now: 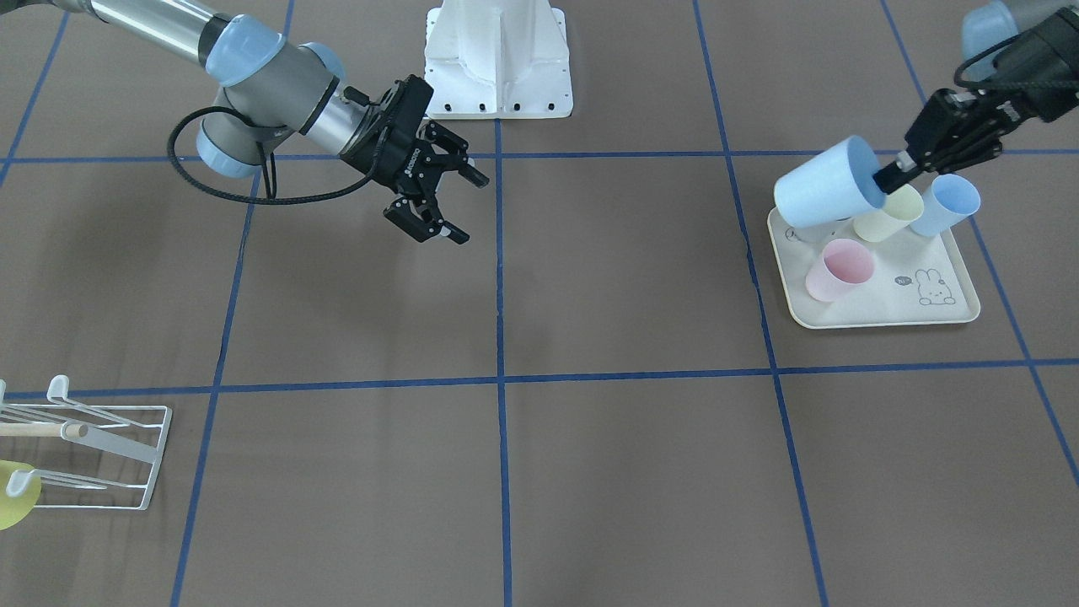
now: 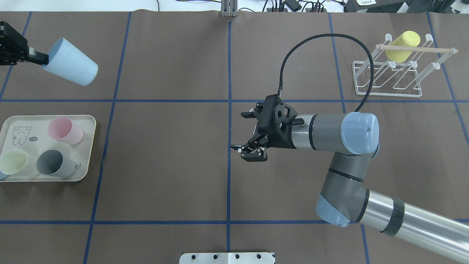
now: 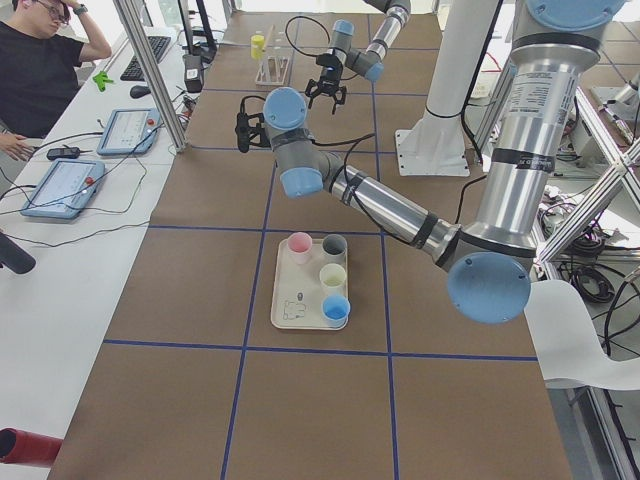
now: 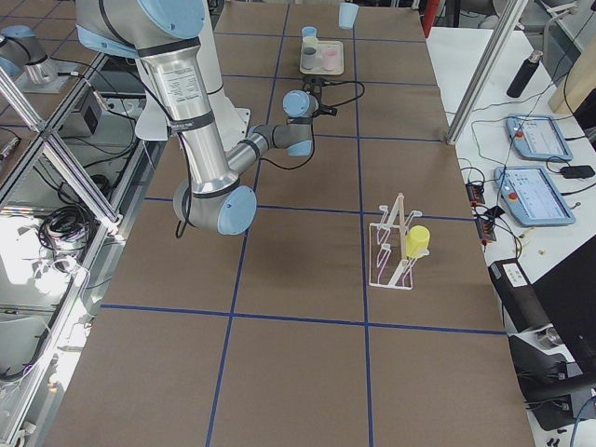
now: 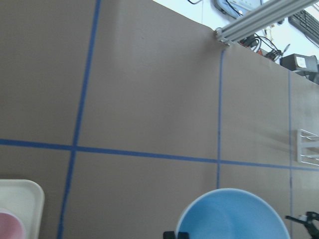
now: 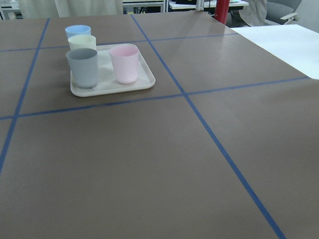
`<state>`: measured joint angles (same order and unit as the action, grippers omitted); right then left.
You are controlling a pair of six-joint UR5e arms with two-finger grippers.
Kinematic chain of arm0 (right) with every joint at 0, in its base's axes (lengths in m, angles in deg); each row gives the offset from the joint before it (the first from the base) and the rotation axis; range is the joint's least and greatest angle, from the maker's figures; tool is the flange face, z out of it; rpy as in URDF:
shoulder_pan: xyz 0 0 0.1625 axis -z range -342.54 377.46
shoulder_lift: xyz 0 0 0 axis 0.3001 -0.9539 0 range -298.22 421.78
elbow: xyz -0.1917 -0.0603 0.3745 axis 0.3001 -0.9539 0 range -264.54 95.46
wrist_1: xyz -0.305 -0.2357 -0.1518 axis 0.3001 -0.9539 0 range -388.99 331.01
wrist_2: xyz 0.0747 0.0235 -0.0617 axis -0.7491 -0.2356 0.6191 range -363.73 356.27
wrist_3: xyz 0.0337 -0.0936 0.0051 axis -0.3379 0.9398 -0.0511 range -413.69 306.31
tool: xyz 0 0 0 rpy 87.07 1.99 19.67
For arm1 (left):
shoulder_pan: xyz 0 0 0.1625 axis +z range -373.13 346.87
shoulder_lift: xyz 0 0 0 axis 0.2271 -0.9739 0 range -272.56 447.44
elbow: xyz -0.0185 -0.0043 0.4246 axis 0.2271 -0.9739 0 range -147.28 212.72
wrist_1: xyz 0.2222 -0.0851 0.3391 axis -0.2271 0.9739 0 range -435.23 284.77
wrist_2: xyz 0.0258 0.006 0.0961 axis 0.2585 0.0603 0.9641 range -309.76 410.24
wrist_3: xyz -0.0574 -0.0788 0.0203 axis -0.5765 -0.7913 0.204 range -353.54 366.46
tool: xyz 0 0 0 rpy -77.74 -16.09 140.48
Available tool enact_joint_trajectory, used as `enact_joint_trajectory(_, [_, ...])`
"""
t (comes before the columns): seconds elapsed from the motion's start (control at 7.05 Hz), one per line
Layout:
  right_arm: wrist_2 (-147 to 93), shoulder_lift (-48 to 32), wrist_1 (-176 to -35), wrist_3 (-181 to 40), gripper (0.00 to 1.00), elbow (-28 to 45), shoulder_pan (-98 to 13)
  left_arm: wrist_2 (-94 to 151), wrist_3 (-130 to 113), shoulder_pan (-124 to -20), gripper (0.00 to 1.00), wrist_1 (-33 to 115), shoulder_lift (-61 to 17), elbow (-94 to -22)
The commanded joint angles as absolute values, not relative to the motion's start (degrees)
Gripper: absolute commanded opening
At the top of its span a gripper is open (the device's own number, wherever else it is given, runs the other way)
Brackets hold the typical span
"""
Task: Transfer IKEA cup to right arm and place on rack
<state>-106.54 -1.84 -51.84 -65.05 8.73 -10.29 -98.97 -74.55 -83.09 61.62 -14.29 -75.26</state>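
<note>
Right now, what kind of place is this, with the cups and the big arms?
Most likely a robot lab, not a kitchen. A left arm holding a blue cup and a right arm reach over a table with taped blue lines, and a person is nearby beside control tablets.

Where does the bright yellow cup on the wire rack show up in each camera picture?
Front-facing: yellow cup in the bottom-left corner, cut off by the edge.
Overhead: cup at top right.
Exterior left: cup far off at the top, left of centre.
Exterior right: cup right of centre.
Left wrist: not in it.
Right wrist: not in it.
Shared landmark: the white wire rack holding it.
</note>
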Motion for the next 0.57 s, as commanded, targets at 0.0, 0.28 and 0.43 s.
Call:
enact_joint_trajectory(0.0, [-102.38, 0.78, -47.05, -68.25, 0.98, 7.22, -7.34, -98.65, -85.53, -77.13, 0.0, 67.67, -18.19, -75.47])
enact_joint_trajectory(0.28, [-95.87, 0.69, -38.86, -72.83, 0.98, 5.38, -4.44, -92.64, -89.66, -70.57, 0.0, 68.56, -19.95, -77.05])
enact_joint_trajectory(0.43, [-95.49, 0.69, -38.74, -73.46, 0.99, 5.37, -4.08, -87.37, -92.39, -66.17, 0.0, 68.65, -21.7, -77.14])
